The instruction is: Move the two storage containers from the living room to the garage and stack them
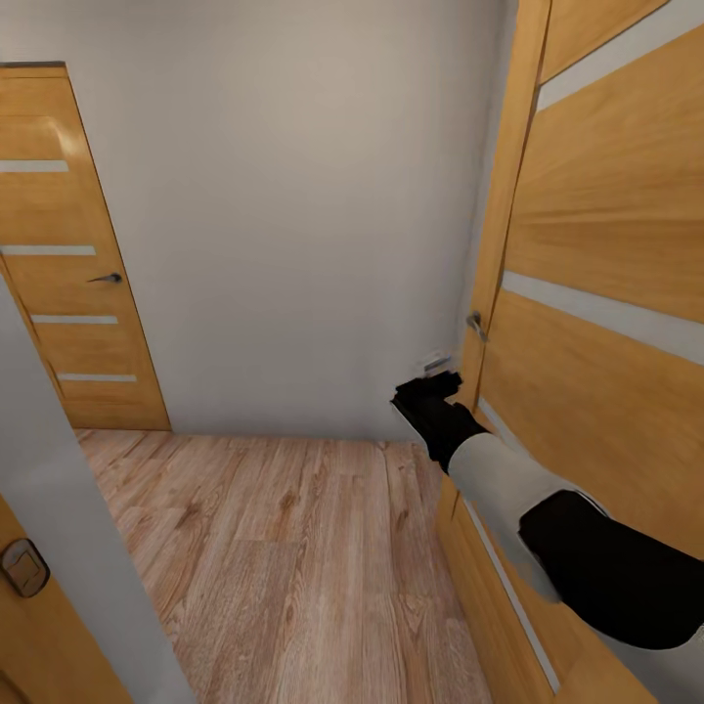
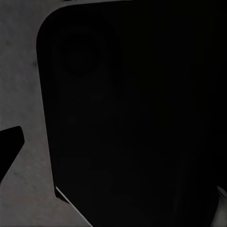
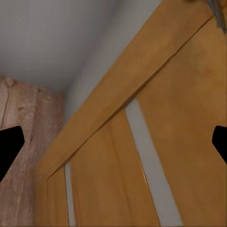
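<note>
Right arm reached toward the orange-wood door
The right gripper hung beside its handle; its fingers stood apart in the wrist view, left gripper's state unclear

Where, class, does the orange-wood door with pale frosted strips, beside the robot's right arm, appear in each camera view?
Head view: the orange-wood door runs down the right side, next to the right gripper.
Left wrist view: too dark to make out any door.
Right wrist view: the door slants across most of the picture.
Shared landmark: a pale frosted strip crossing the door's wood.
</note>
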{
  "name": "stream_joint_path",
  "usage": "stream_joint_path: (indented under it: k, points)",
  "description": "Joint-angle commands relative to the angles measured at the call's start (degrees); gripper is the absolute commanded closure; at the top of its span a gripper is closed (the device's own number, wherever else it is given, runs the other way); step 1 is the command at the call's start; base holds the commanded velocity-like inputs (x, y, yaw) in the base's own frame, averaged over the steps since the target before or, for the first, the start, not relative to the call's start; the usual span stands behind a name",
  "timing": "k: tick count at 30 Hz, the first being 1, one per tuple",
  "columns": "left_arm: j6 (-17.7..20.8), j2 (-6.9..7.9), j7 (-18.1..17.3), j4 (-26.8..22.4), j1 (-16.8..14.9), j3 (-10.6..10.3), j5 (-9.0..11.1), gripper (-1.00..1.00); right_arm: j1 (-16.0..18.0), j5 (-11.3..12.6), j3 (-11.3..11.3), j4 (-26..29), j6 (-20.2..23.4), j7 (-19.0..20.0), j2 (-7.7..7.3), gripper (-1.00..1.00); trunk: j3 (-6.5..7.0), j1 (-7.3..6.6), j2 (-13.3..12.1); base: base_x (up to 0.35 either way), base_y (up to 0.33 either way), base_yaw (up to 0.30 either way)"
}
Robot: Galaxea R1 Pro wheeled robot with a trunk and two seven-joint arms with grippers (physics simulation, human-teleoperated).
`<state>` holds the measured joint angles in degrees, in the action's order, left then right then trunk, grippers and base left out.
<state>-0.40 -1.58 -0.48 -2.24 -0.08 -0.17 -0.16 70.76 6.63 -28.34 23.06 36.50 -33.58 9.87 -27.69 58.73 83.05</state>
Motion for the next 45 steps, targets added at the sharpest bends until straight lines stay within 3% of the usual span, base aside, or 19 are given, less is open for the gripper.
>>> stream_joint_path:
  k: [1, 8, 10, 36, 45]
  points:
    - [0.0, 0.00, -0.1, -0.1, 0.0, 0.0, 0.0, -1.00, -0.1, 0.8, -0.5, 0.0, -0.2, 0.3, 0.13, -1.00, -0.06, 0.00, 0.0, 0.000, 0.000, 0.000]
    - [0.0, 0.00, -0.1, -0.2, 0.0, 0.0, 0.0, -1.00, -0.6, 1.5, -0.5, -0.8, -2.8, 10.1, 0.13, -1.00, -0.06, 0.00, 0.0, 0.000, 0.000, 0.000]
    - [0.0, -0.01, -0.1, -0.2, 0.0, 0.0, 0.0, -1.00, -0.6, 1.5, -0.5, -0.8, -2.9, 11.1, 0.13, -1.00, -0.06, 0.00, 0.0, 0.000, 0.000, 0.000]
    - [0.0, 0.00, -0.1, -0.2, 0.0, -0.1, 0.0, -1.00, -0.6, 2.3, -0.5, -4.2, -3.1, 13.5, 0.13, -1.00, -0.06, 0.00, 0.0, 0.000, 0.000, 0.000]
    - [0.0, 0.00, -0.1, -0.2, 0.0, -0.1, 0.0, -1.00, -0.6, 2.3, -0.5, -4.2, -3.2, 13.5, 0.13, -1.00, -0.06, 0.00, 0.0, 0.203, 0.000, 0.000]
